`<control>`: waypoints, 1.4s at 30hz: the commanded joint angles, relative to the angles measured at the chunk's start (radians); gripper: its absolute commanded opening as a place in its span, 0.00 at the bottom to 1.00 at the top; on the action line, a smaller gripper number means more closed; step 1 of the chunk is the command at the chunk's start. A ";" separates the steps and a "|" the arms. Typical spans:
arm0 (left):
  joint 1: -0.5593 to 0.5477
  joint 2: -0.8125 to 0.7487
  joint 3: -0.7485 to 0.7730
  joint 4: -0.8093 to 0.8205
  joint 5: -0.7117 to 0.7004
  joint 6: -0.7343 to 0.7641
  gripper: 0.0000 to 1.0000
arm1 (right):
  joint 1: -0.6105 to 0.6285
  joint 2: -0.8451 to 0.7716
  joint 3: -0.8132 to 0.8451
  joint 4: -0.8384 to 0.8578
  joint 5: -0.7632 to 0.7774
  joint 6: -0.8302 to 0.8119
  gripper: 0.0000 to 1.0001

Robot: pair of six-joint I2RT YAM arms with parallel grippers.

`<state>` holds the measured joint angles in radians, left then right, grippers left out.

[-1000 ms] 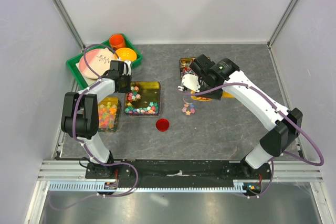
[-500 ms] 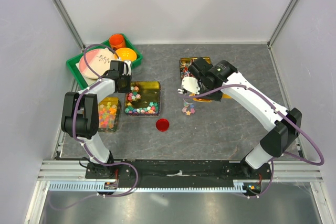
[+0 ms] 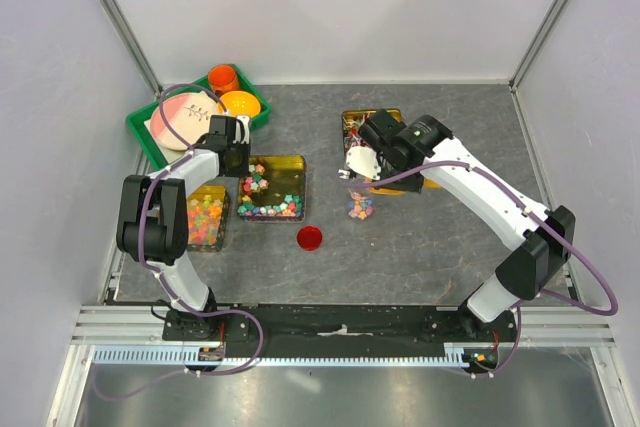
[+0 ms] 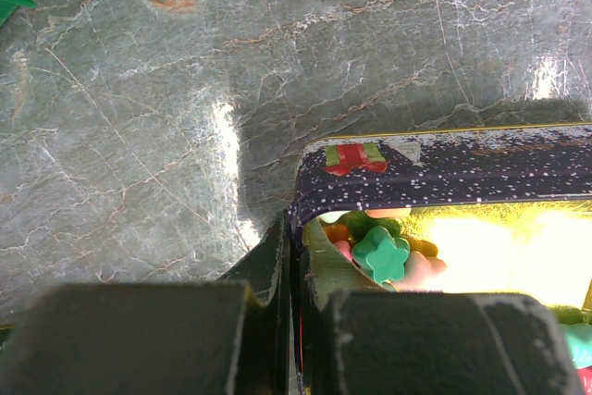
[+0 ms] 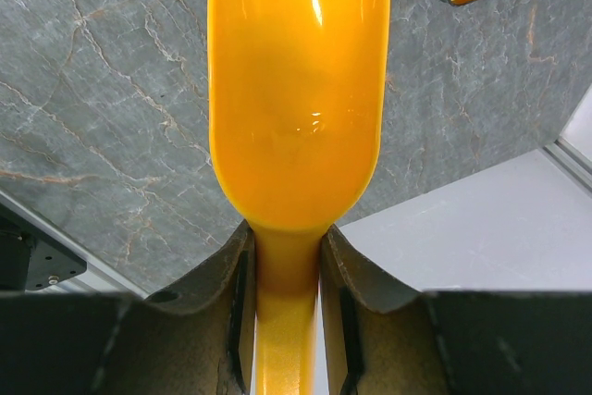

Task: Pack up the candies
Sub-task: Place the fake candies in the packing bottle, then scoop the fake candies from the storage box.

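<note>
left gripper (image 4: 294,256): fingers pressed together on the rear-left wall of the gold tin (image 4: 444,164)
right gripper (image 5: 288,256): pinching the handle of the orange scoop (image 5: 296,90)
candies (image 3: 268,209): some are in the gold tin, left of the worktop's (image 3: 430,247) centre, more in the tins at the far left and rear right; a small cluster (image 3: 358,207) lies near the centre
red lid (image 3: 310,238): just off the tin's near-right corner

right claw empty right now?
No, the right claw is clamped on the narrow handle of an orange scoop, as the right wrist view shows.
</note>
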<state>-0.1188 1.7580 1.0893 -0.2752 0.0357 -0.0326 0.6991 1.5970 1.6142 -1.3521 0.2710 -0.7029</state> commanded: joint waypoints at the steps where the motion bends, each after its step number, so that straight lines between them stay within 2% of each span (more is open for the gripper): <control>1: 0.010 0.012 0.011 0.051 0.009 0.016 0.01 | 0.008 -0.046 0.007 -0.105 0.028 0.005 0.00; 11: 0.010 0.014 0.011 0.051 0.009 0.016 0.02 | 0.011 -0.065 0.004 -0.107 0.027 0.005 0.00; 19: 0.010 0.015 0.011 0.053 0.009 0.017 0.01 | 0.013 -0.107 0.047 -0.076 -0.091 0.009 0.00; 25: 0.010 0.018 0.012 0.053 0.010 0.019 0.02 | 0.011 -0.170 0.023 0.002 -0.263 0.029 0.00; 29: 0.010 0.015 0.011 0.051 0.009 0.019 0.02 | 0.011 -0.213 -0.051 0.069 -0.366 0.037 0.00; 38: 0.010 0.020 0.015 0.051 0.012 0.022 0.01 | 0.011 -0.377 -0.213 0.359 -0.478 0.045 0.00; 42: 0.010 0.014 0.017 0.045 0.038 0.020 0.01 | 0.010 -0.376 -0.244 0.404 -0.545 0.089 0.00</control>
<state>-0.1169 1.7645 1.0893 -0.2707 0.0364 -0.0322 0.7052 1.2358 1.3899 -1.0832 -0.1715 -0.6628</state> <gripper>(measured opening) 0.041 0.349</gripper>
